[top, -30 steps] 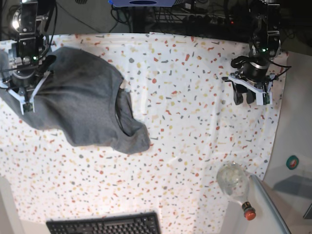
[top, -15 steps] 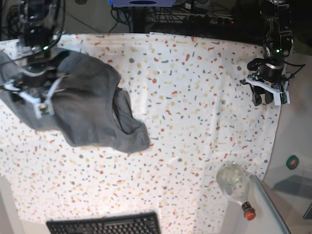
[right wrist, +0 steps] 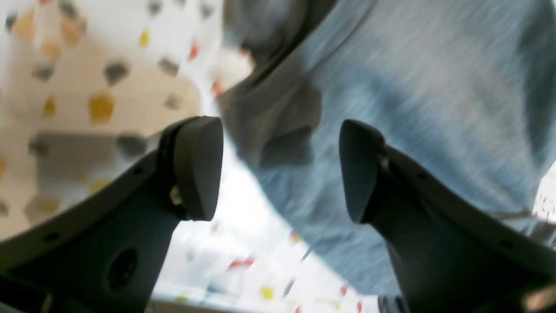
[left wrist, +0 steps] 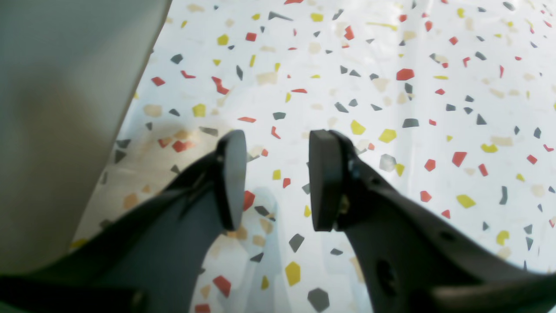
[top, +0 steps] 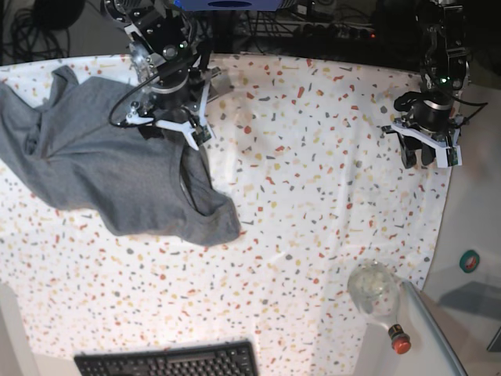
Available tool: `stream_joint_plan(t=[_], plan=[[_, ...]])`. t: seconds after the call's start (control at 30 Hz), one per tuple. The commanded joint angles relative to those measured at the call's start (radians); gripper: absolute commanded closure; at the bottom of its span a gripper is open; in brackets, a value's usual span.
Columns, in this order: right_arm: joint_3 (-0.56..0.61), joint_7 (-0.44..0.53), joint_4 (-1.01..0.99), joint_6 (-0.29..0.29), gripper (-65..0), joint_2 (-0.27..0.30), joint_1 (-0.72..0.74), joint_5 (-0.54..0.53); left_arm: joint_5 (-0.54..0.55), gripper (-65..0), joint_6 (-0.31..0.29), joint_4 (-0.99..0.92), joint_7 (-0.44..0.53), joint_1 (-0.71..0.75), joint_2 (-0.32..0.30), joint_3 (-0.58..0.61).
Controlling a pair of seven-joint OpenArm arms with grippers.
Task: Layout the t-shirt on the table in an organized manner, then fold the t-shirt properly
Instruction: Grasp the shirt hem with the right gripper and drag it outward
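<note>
Although the plain heather-grey cotton t-shirt [top: 117, 176] lies on the white flecked-cloth table [top: 313, 196], on its left part in the base view, it is rumpled: spreading and folding remain. The right claw [top: 176, 129] hovers over its edge, jaws apart, empty. The left claw [top: 427, 149] holds nothing, jaws partly apart.

Open cloth through the middle, clutter at the edges

In the base view the table [top: 313, 180] is bare across the centre and lower left; the t-shirt [top: 102, 176] fills the upper left, a glass bottle [top: 376, 294] lies lower right, and a keyboard [top: 168, 362] sits along the bottom edge.
</note>
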State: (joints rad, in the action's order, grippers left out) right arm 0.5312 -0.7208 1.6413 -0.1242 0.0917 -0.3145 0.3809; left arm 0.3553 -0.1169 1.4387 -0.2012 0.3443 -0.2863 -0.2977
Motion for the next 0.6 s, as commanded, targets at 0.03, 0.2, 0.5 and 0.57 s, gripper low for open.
stream_joint_plan(t=[0.03,0.2,0.5,0.57], plan=[[0.039,0.014,0.014,-0.028,-38.4,-0.004,0.002,0.01,0.004,-22.7,-0.002,0.017,0.024,0.009,-0.015,-0.008],[0.034,0.019,-0.048,-0.035,-38.4,-0.048,0.028,0.008,0.0,-22.7,-0.002,0.017,0.024,0.022,-0.015,-0.008],[0.002,0.022,-0.186,-0.035,-21.0,-0.04,0.102,0.008,-0.002,-22.7,-0.002,0.017,0.026,0.026,-0.015,-0.008],[-0.036,0.022,-0.191,-0.035,-4.8,-0.046,0.105,0.008,0.003,-22.7,-0.002,0.017,0.026,0.026,-0.015,-0.008]])
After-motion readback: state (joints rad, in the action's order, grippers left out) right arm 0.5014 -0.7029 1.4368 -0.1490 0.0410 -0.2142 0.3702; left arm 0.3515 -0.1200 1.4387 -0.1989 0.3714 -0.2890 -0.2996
